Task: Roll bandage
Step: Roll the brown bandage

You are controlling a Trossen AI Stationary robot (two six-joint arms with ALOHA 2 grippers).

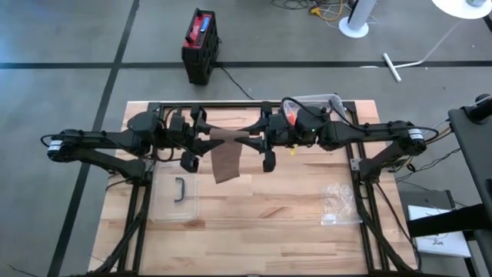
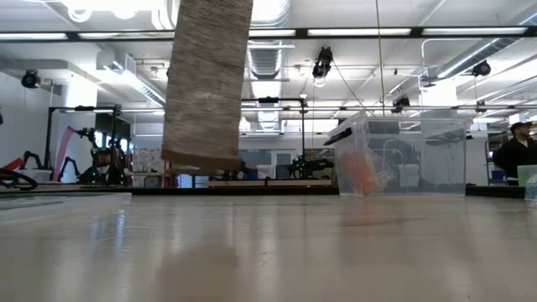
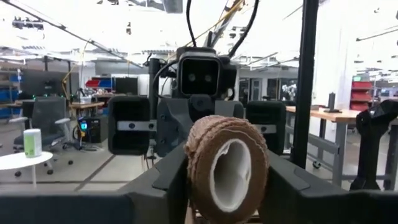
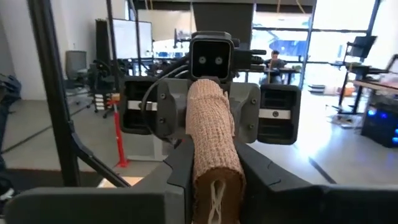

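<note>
Hanging nearest the low camera, the loose tail of the bandage (image 2: 207, 84) dangled just clear of the worktop (image 1: 254, 223). On the left, your left tool (image 1: 201, 138) gripped the rolled end, fingers (image 3: 155, 186) clamped on either side of the roll. In the middle, the bandage (image 1: 227, 150) stretched between both arms, high above the wood. On the right, your right tool (image 1: 257, 141) pinched the other end of the roll between its fingers (image 4: 180, 168). To roll well, you needed even tension, both wrists square, and the free tail feeding straight onto the roll without skewing.
</note>
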